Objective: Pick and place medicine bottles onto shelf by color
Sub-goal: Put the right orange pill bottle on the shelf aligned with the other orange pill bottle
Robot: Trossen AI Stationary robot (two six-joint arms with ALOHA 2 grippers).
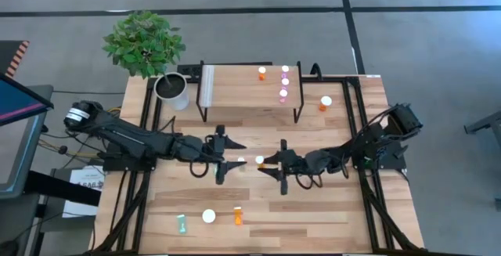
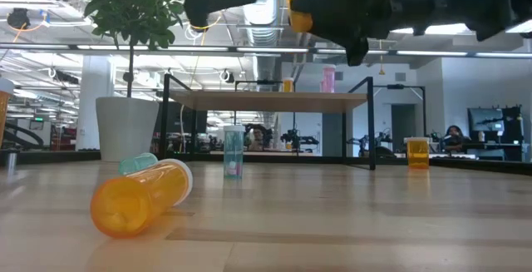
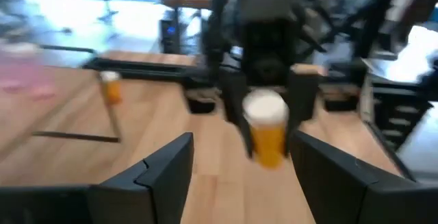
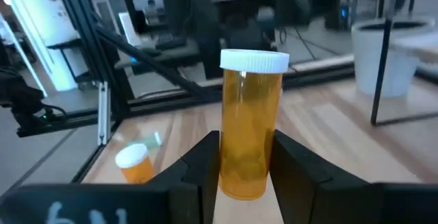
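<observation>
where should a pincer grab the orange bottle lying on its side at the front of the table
Probably the middle of the body of the orange bottle, coming straight down from above. It lies flat on the table, its white cap toward the shelf, so fingers set across its round sides should close squarely; along its length they would meet cap and base. The teal bottle lies apart.

Left claw (image 1: 235, 153) spread; right claw (image 1: 266, 162) clamped, facing.
</observation>
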